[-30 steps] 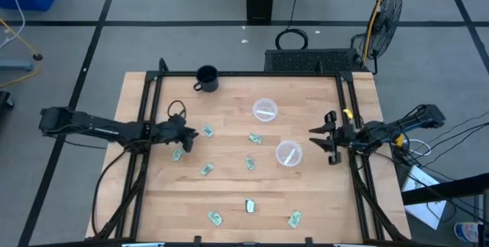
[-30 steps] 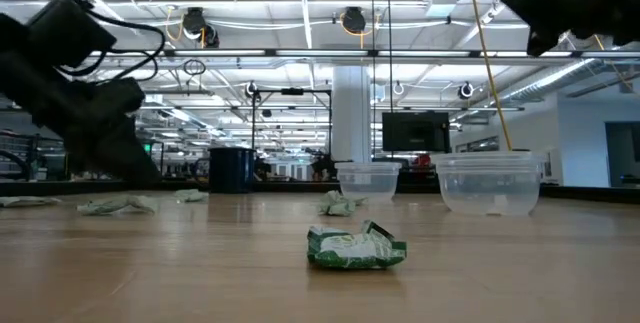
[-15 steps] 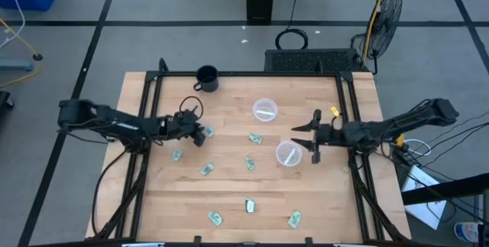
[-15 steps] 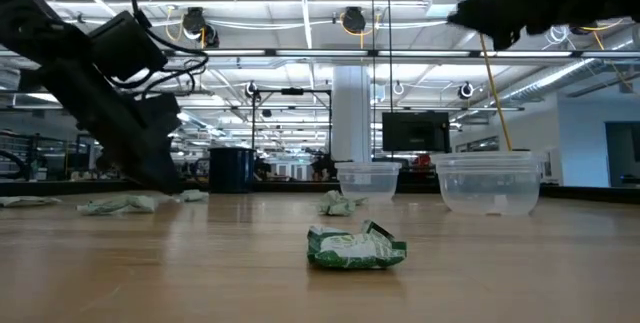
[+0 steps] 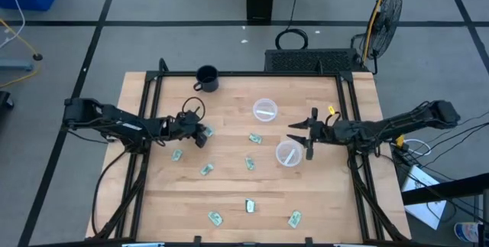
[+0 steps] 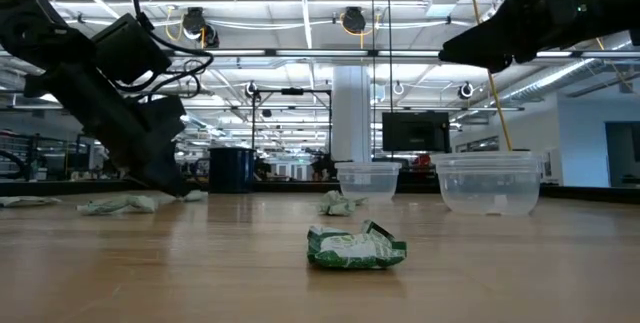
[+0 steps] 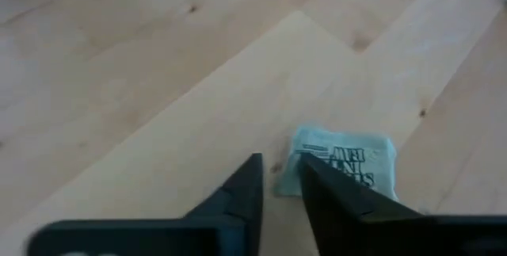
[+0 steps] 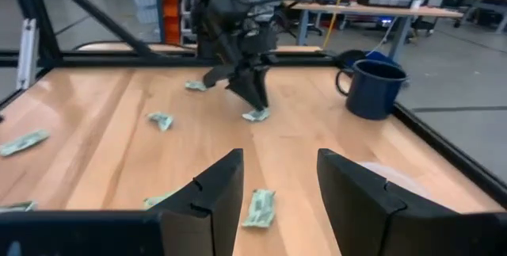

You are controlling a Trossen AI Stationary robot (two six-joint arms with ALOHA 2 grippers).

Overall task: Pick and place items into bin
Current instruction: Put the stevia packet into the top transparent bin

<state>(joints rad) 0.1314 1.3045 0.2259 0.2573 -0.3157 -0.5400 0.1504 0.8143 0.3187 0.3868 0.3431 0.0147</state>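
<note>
2 dark arms reach inward over a wooden table (image 5: pixel 229 193) strewn with small green-and-white packets.

The right gripper (image 5: pixel 300 134), fingers part open, hangs above the table at the rim of the nearer of 2 clear round bins (image 5: pixel 288 154), the second bin (image 5: pixel 264 110) farther back toward a dark mug (image 5: pixel 206 78). The left gripper (image 5: pixel 200 134) is down at the table, its fingers drawn to a narrow gap, with 1 packet (image 7: pixel 343 161) lying flat just past the tips, off toward one finger rather than between them. In the high view 7 other packets lie scattered: 1 (image 5: pixel 254 138) between the 2 grippers, 3 (image 5: pixel 206 169) across the middle, 3 (image 5: pixel 250 206) near the front edge.
</note>
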